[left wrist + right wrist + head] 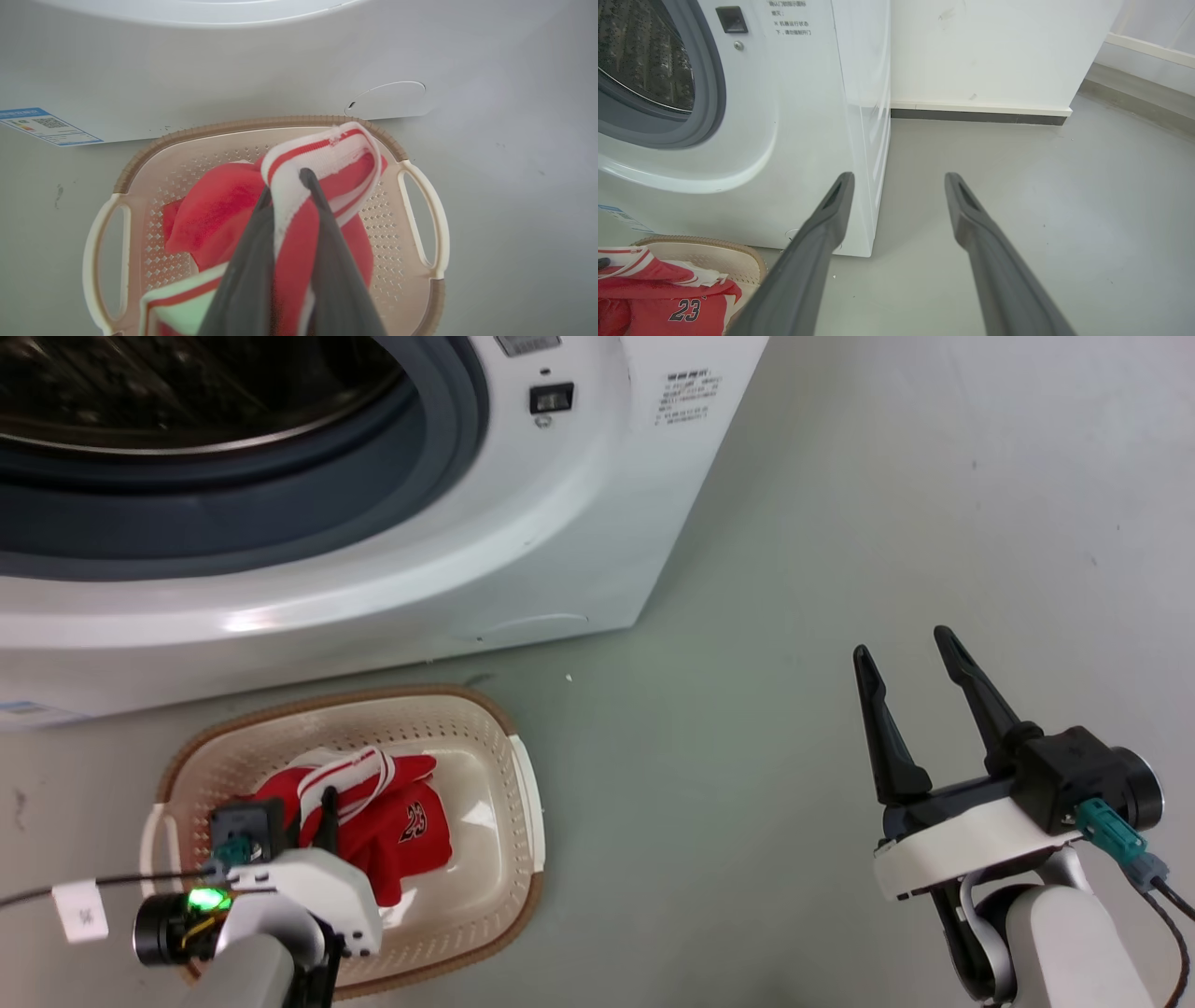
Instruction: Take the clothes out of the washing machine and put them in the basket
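I am holding the clothes (215,219) over the basket (373,695) with the left gripper (286,184) — its two fingers (327,224) are pinching almost closed on the white-and-red striped band (322,156) of one red garment. The rest of the fabric is draping down inside the basket, which is sitting on the floor (747,756) just in front of the washing machine (523,523). The right gripper (901,644) is hanging wide open over bare floor, gripping nothing, well apart from the basket. I am judging this fabric as light, limp and not fragile — it is folding wherever it is unsupported, so it may cling to a finger on release. The striped band is looking like the thickest, surest place to pinch; the smooth red panels are likelier to slide.
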You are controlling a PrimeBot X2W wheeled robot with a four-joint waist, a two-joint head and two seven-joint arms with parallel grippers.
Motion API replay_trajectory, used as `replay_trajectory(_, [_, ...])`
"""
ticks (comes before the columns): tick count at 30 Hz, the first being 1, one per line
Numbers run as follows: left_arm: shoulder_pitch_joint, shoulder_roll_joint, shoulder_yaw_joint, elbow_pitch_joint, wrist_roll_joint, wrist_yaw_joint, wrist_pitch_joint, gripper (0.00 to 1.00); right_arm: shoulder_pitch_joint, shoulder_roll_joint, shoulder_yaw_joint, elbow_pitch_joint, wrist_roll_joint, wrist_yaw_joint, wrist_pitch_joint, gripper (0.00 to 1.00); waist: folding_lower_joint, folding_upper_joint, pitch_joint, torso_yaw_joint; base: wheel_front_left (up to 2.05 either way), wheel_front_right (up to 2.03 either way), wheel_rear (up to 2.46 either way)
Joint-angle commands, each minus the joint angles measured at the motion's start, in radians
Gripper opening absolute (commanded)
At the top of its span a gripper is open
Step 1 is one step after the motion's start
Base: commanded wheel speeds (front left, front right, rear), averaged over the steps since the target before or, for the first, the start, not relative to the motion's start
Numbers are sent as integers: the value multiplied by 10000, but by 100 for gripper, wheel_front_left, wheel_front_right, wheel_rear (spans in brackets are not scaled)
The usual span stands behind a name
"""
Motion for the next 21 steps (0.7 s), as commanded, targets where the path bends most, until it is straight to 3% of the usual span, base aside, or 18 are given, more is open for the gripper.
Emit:
replay_trajectory(1, [-451,-49,-62,414,45,-152,12,0,-227,16,-8,24,-22,-9,-101,100,-3,0,521,-218,0,0,0])
replay_trajectory(11, [-2820,-275,-444,3847,186,-1007,175,0,-754,14,183,-19,-19,-10,-286,100,-3,0,1996,-530,0,0,0])
replay_trajectory(21, [-3504,-213,-151,6302,-176,-1126,-229,0,-936,13,531,-60,182,-10,-456,100,-3,0,2753,-1032,0,0,0])
